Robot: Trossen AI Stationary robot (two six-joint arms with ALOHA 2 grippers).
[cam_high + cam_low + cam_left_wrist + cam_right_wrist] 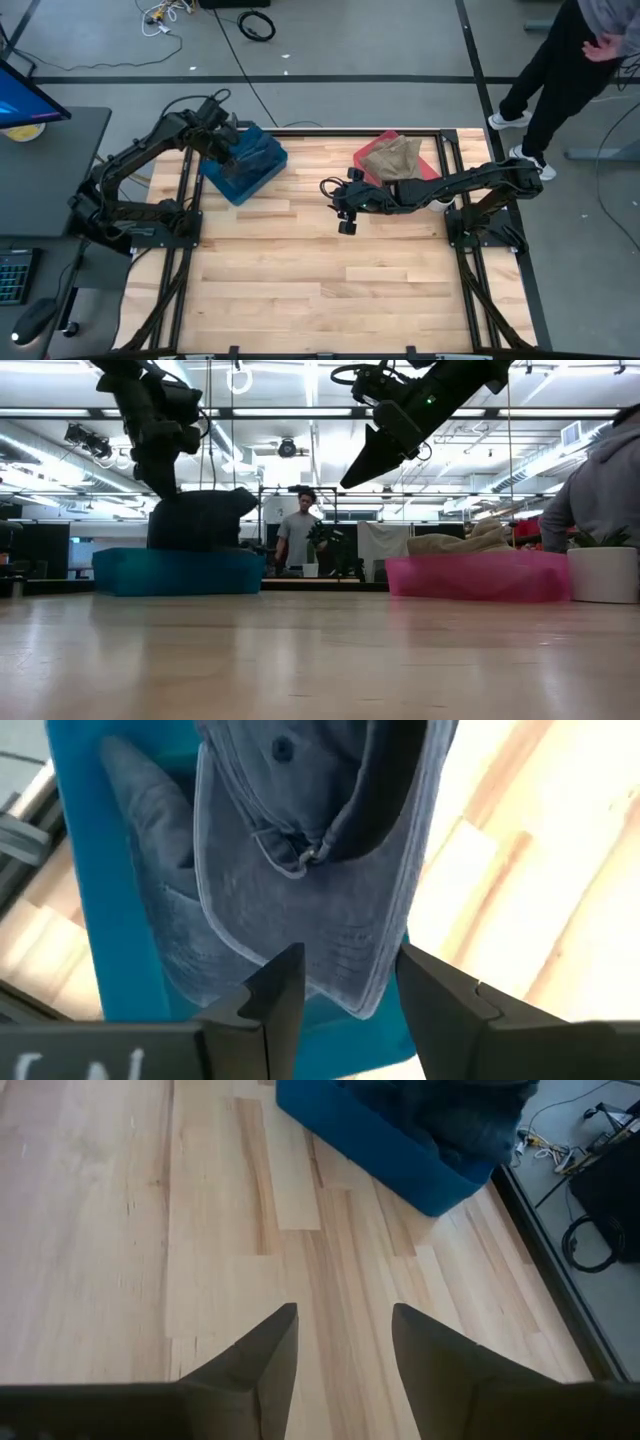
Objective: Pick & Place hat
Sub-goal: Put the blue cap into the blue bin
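Tan hat point(391, 156) in pink bin point(432, 167); person point(297, 532) behind table point(300, 280). Blue hat point(310, 860) in blue bin point(262, 172), directly under left tool point(340, 982), fingers apart. Right tool point(340, 1342) spread over bare wood.

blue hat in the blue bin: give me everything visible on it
The blue hat looks like soft, washed denim-like cloth with stitched edges, a floppy brim and a small metal buckle on a strap. It lies crumpled in the blue bin at the table's far left, mounding above the rim. The left gripper is open right above it, not clamped on it.
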